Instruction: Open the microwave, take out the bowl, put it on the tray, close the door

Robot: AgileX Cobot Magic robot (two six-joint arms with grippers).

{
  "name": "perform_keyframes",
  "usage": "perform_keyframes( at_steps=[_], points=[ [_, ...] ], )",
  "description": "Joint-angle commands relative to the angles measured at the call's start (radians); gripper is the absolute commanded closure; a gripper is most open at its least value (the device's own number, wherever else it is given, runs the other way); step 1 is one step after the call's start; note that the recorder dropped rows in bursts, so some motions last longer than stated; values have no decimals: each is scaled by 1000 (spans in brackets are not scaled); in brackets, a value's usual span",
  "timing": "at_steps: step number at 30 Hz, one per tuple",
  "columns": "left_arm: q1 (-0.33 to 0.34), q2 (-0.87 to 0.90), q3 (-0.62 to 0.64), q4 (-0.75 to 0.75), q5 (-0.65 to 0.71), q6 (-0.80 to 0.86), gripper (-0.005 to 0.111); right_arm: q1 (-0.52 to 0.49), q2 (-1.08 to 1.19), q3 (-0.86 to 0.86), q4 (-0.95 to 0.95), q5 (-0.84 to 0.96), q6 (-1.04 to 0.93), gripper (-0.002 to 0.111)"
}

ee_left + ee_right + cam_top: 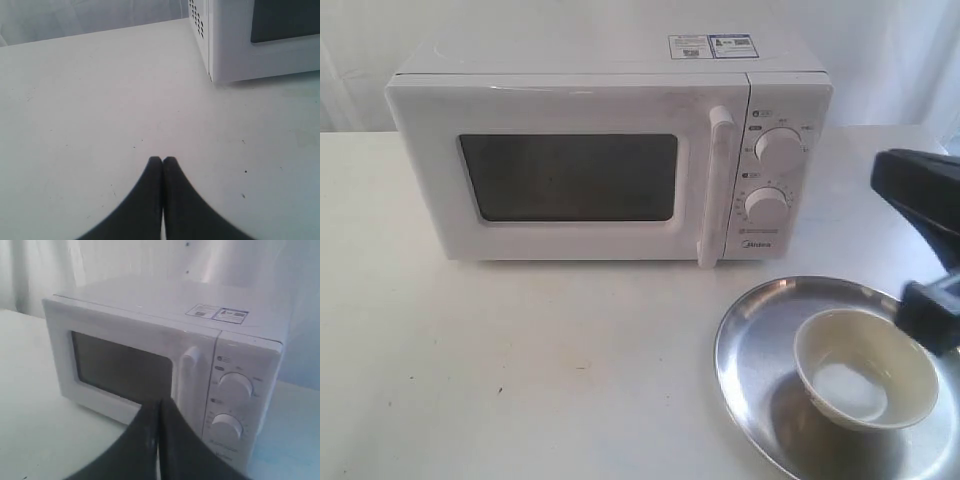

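The white microwave (610, 160) stands at the back of the table with its door (570, 178) closed, and its bar handle (716, 190) is untouched. The cream-white bowl (865, 368) sits upright on the steel tray (748, 345) at the front right. My right gripper (885, 175) hovers right of the knobs and above the tray. In the right wrist view it (161, 402) is shut and empty, pointing at the microwave (150, 355). My left gripper (162, 160) is shut and empty over bare table, with the microwave's corner (225, 55) ahead of it. It is out of the exterior view.
The white table (520, 360) runs left and in front of the microwave. A pale curtain hangs behind it. The tray reaches the lower right edge of the exterior view. Two round knobs (778, 148) sit on the microwave's right panel.
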Motion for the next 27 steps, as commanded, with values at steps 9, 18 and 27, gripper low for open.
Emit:
perform_keyframes(
  at_steps=[9,18,27],
  points=[
    [-1,-2,3,-4,-1,-6,107,-876,-544,472,-17,-525,136,108],
    [-1,-2,3,-4,-1,-6,107,-1014,-546,481,-36,-605,116,108],
    [-1,-2,3,-4,-1,-6,107,-1014,-546,481,-61,-609,84,108]
  ],
)
